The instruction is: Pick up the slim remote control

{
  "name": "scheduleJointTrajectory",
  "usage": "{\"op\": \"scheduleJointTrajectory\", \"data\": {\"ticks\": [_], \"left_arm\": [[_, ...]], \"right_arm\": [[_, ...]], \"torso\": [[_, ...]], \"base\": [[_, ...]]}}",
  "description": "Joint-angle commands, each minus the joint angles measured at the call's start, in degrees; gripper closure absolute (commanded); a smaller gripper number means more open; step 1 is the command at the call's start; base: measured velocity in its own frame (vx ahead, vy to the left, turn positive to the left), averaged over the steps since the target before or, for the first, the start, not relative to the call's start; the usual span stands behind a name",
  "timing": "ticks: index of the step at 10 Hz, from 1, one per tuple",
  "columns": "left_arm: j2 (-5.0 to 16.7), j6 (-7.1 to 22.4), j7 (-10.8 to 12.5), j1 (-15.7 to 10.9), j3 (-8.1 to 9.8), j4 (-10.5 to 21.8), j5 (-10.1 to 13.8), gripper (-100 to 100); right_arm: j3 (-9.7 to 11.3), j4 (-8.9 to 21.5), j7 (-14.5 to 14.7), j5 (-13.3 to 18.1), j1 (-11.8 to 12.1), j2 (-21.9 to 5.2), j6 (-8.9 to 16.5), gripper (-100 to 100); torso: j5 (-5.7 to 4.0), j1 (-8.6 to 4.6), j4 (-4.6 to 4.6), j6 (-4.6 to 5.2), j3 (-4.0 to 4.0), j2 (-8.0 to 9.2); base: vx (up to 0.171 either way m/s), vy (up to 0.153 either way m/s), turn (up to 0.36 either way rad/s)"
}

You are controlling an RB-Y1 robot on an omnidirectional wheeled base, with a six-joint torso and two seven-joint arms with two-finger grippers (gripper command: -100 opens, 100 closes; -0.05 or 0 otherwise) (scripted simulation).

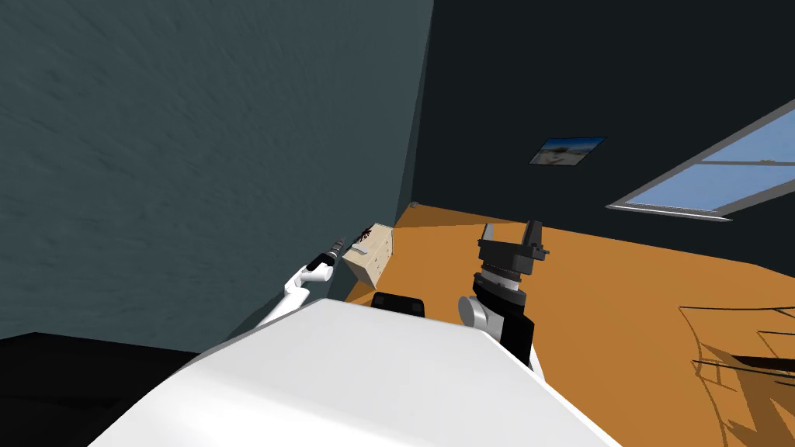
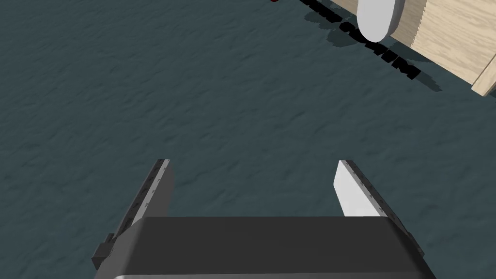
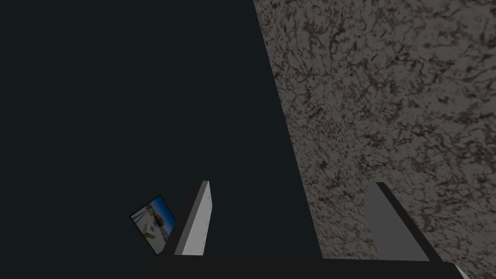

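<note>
Remote [image 2: 377, 19], light grey with rounded end, lies on pale wood cabinet [image 2: 450, 43] beside dark wall [image 2: 145, 97]. Well ahead of left gripper [image 2: 254, 191], offset past one finger, not between them. Long axis seemingly along reach. Left fingers wide, empty; left arm nearer. Right gripper [image 1: 512, 233] raised, fingers apart.

Teal wall [image 1: 194, 140], orange floor [image 1: 621, 295], light wooden cabinet [image 1: 378, 250], 1 window [image 1: 718, 180].

Dim walls [image 1: 155, 155], bright orange floor [image 1: 621, 295], hard shadows [image 1: 737, 380], splayed edges.
</note>
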Motion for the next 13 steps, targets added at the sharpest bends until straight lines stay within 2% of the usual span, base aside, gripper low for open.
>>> {"op": "scheduleJointTrajectory", "data": {"ticks": [1, 2, 3, 4, 5, 6, 7, 8, 9, 10, 11, 13], "left_arm": [[0.2, 2.7, -0.4, -1.0, 0.21, 1.8, 0.3, -100], [0.9, 4.3, -0.9, -2.2, 0.36, 4.5, 1.3, -100], [0.9, 5.7, -0.9, -2.2, 0.36, 4.9, 1.3, -100], [1.5, 7.3, -1.5, -3.3, 0.47, 7.8, 2.2, -100], [1.5, 8.7, -1.5, -3.3, 0.47, 7.9, 2.2, -100], [2.0, 10.1, -2.1, -4.4, 0.55, 11.0, 3.2, -100], [2.0, 11.7, -2.1, -4.4, 0.55, 11.0, 3.2, -100], [2.0, 11.7, -2.1, -4.4, 0.55, 11.0, 3.2, -100], [2.4, 13.9, -2.7, -5.5, 0.59, 14.0, 4.1, -100], [2.4, 14.7, -2.7, -5.5, 0.59, 14.0, 4.1, -100], [2.8, 16.3, -3.2, -6.6, 0.6, 17.0, 5.1, -100], [2.8, 17.7, -3.2, -6.6, 0.6, 17.0, 5.1, -100]], "right_arm": [[0.0, 0.0, 0.0, 0.0, 0.0, 0.0, 0.0, 0], [0.0, 0.0, 0.0, 0.0, 0.0, 0.0, 0.0, 0], [0.0, 0.0, 0.0, 0.0, 0.0, 0.0, 0.0, 0], [0.0, 0.0, 0.0, 0.0, 0.0, 0.0, 0.0, 0], [0.0, 0.0, 0.0, 0.0, 0.0, 0.0, 0.0, 0], [0.0, 0.0, 0.0, 0.0, 0.0, 0.0, 0.0, 0], [0.0, 0.0, 0.0, 0.0, 0.0, 0.0, 0.0, 0], [0.0, 0.0, 0.0, 0.0, 0.0, 0.0, 0.0, 0], [0.0, 0.0, 0.0, 0.0, 0.0, 0.0, 0.0, 0], [0.0, 0.0, 0.0, 0.0, 0.0, 0.0, 0.0, 0], [0.0, 0.0, 0.0, 0.0, 0.0, 0.0, 0.0, 0], [0.0, 0.0, 0.0, 0.0, 0.0, 0.0, 0.0, 0]], "torso": [[0.0, 0.0, 0.0, 0.0, 0.0, 0.0], [0.01, 0.02, -0.01, -0.05, 0.0, 0.0], [0.01, 0.03, -0.01, -0.01, -0.01, -0.02], [0.01, 0.06, -0.01, -0.05, 0.0, 0.01], [0.02, 0.06, -0.01, -0.01, -0.02, -0.04], [0.02, 0.08, -0.01, -0.06, -0.01, -0.01], [0.02, 0.09, -0.01, -0.02, -0.03, -0.04], [0.02, 0.09, -0.02, -0.06, -0.02, -0.01], [0.01, 0.03, 0.01, -0.08, 0.04, 0.08], [0.01, 0.03, 0.01, -0.02, 0.02, 0.05], [0.01, 0.05, 0.0, -0.06, 0.01, 0.02], [0.02, 0.1, -0.03, -0.08, -0.04, -0.05]], "base": [[0.051, 0.001, -0.099], [0.057, 0.003, -0.181], [0.048, 0.011, -0.087], [0.063, 0.01, -0.192], [0.055, 0.017, -0.102], [0.069, 0.023, -0.196], [0.055, 0.022, -0.091], [0.023, 0.004, 0.022], [0.042, 0.005, -0.177], [0.052, 0.017, -0.118], [0.078, 0.03, -0.202], [0.049, 0.023, -0.023]]}}
